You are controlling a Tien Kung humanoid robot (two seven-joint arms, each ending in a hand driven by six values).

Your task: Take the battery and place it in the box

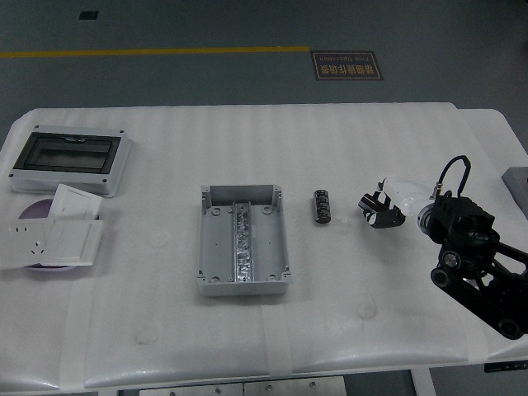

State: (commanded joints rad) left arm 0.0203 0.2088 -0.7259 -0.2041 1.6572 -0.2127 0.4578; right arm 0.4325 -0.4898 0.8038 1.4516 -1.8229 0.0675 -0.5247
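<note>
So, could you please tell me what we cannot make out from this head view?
- Right hand: whether its fingers are open or curled; too small and dark.
- Battery: any label print; too small.
- Left arm: outside the picture altogether.
- Floor sign: its text is too blurred to read.
- Grey object at the right edge: cut off, so unidentifiable.
- Purple disc: mostly hidden under white switch plates.

battery (321,206) between box (244,241), right hand (382,208)
</note>
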